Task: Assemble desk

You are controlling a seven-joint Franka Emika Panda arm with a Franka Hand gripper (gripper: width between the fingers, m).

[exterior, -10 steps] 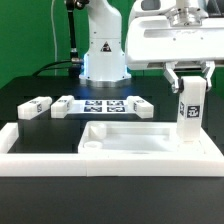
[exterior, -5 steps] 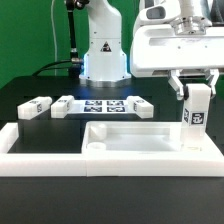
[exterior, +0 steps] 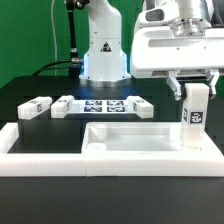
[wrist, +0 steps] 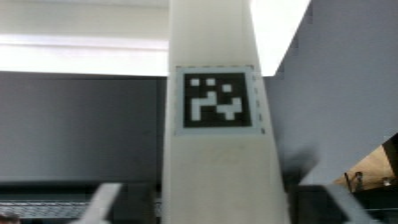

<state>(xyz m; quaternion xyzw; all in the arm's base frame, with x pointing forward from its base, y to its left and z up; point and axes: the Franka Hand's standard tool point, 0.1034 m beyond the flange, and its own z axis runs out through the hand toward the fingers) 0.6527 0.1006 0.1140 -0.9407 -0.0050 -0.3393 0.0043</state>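
At the end of the black worktop on the exterior view's right, a short square-section white plastic leg stands upright. Its foot sits in the corner of the wide, shallow, rimmed white plastic desk top. The desk top lies rim-up near the worktop's front edge, probably so that each leg can be set down into a corner from above. It rests against the long white border bars, which likely keep it from sliding under a push.

The two-finger gripper hangs tilted over the leg, one finger on each side of its upper end. Whether the fingers press on the leg or stand just clear of it cannot be told. The wrist view is filled by the leg's face and its black-and-white square tag, so the hand sits centred on the leg.

Toward the worktop's far edge lie the marker board and three spare legs, well apart from the desk top and seemingly waiting their turn.
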